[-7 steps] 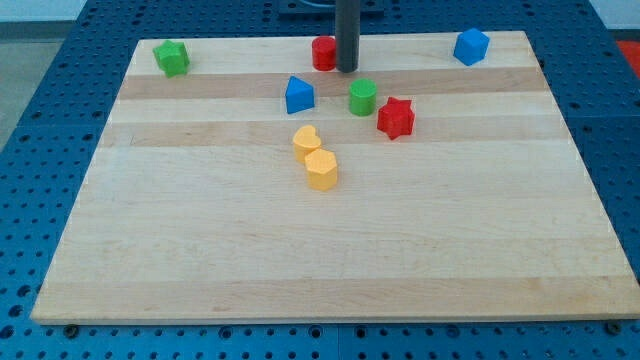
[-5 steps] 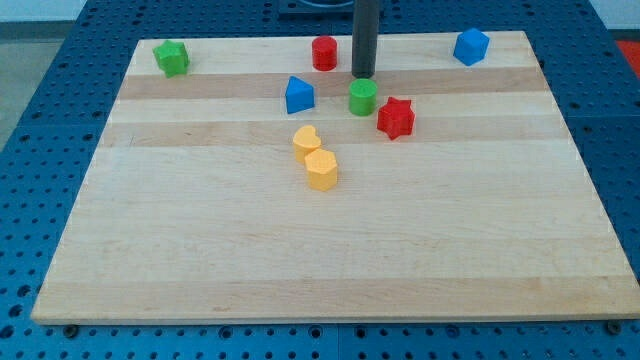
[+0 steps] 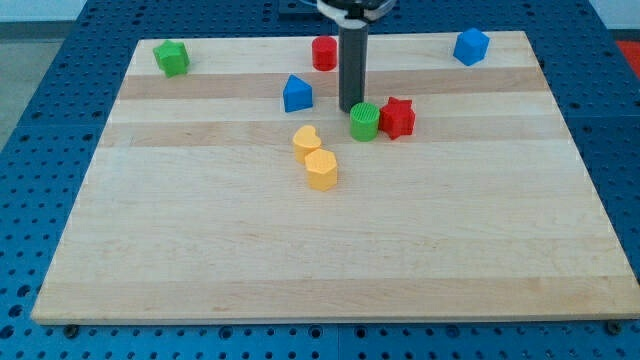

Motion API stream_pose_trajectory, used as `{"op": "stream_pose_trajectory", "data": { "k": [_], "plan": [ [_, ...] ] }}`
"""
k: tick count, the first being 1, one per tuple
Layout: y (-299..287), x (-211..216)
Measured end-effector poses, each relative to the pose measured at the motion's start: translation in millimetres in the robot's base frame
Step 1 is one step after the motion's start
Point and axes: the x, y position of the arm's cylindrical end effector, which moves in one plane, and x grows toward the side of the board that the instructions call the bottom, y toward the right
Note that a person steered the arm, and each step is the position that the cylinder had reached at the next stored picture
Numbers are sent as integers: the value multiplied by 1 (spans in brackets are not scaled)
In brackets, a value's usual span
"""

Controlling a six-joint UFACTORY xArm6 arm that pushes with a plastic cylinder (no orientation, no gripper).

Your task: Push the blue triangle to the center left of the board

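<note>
The blue triangle [image 3: 297,94] sits on the wooden board [image 3: 330,250] near the view's top centre. My tip [image 3: 350,108] stands just right of it, with a small gap between them. The tip touches or nearly touches the upper left of the green cylinder [image 3: 364,122], which now rests against the red star [image 3: 398,118].
A yellow heart [image 3: 307,140] and a yellow hexagon [image 3: 321,170] lie below the blue triangle. A red cylinder [image 3: 324,52] is at the top centre, a green block [image 3: 172,58] at the top left, a blue block [image 3: 471,46] at the top right.
My tip moved down the view from beside the red cylinder. It pushed the green cylinder down and right against the red star. The blue triangle stayed put.
</note>
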Motion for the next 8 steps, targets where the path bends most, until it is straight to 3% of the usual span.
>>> {"op": "stream_pose_trajectory", "data": {
  "k": [1,2,3,4,6,8],
  "plan": [
    [-15,-22],
    [-84,-15],
    [-174,16],
    [-227,51],
    [-137,46],
    [-162,98]
  ]
}}
